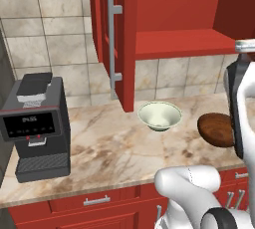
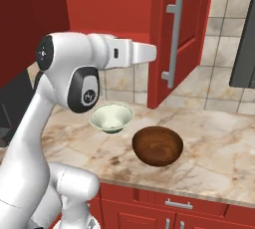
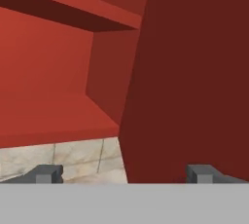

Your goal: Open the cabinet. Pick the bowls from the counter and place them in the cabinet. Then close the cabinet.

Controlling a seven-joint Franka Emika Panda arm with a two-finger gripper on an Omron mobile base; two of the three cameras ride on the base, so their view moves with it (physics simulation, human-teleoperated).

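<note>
The red wall cabinet [image 1: 174, 19] hangs open above the counter, its left door [image 1: 119, 39] swung out toward us with the long grey bar handle [image 1: 113, 49] on its face. In the right base view the right door [image 2: 177, 34] also stands swung out, edge-on to the counter. Between the two doors the cabinet mouth is wide and bare, and the red shelf [image 1: 184, 44] inside has free room along its front lip.

Below, on the beige marble counter [image 1: 99, 148], the pale cream-green bowl [image 1: 159, 115] sits upright near the tiled wall, just under the left door's lower corner. The dark brown wooden bowl [image 2: 157, 145] sits to its right and nearer the front edge, apart from it. Far left stands a black coffee machine [image 1: 37, 128], well clear of both bowls.

The gripper [image 3: 124, 174] is up at cabinet height, fingertips [image 3: 46, 173] spread wide apart, nothing between them, touching nothing. Ahead of it in the hand view, a dark red panel edge looms close on the right, with the shelf opening on the left.
</note>
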